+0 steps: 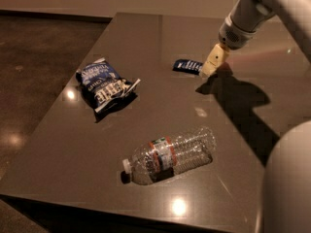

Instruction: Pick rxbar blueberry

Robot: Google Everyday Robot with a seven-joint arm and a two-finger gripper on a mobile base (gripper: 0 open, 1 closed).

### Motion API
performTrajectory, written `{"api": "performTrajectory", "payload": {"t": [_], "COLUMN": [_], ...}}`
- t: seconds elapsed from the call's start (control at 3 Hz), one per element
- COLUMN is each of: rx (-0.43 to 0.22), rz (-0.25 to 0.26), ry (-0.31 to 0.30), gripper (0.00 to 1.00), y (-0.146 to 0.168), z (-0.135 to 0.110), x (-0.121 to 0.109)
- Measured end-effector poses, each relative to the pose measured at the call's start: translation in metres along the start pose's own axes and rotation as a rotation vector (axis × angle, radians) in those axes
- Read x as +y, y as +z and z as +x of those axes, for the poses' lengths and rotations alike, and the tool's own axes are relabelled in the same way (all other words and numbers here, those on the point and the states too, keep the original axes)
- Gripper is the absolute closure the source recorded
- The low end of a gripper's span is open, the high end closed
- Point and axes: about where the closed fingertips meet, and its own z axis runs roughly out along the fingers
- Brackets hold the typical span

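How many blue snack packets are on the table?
2. The puffy chip bag lies on the left side. The small flat snack bar lies farther back, with the gripper just to its right. None seem hidden.

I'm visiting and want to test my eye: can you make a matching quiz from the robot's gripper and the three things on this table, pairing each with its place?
1. rxbar blueberry
2. chip bag
3. water bottle
4. gripper

A. on its side, near the table front edge
B. at the arm end, beside the small bar
C. crumpled, toward the picture's left
D. flat, far across the tabletop

Pairs: 1-D, 2-C, 3-A, 4-B
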Motion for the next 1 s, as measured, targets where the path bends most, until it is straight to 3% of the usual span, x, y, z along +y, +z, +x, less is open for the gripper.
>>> {"api": "performTrajectory", "payload": {"t": [0.33, 1.0], "rx": [0.02, 0.039], "rz": [-0.021, -0.057], "ry": [0.008, -0.009], "gripper": [0.0, 0.49], "y": [0.026, 0.046], "z": [-0.005, -0.017], "x": [-0.006, -0.003]}}
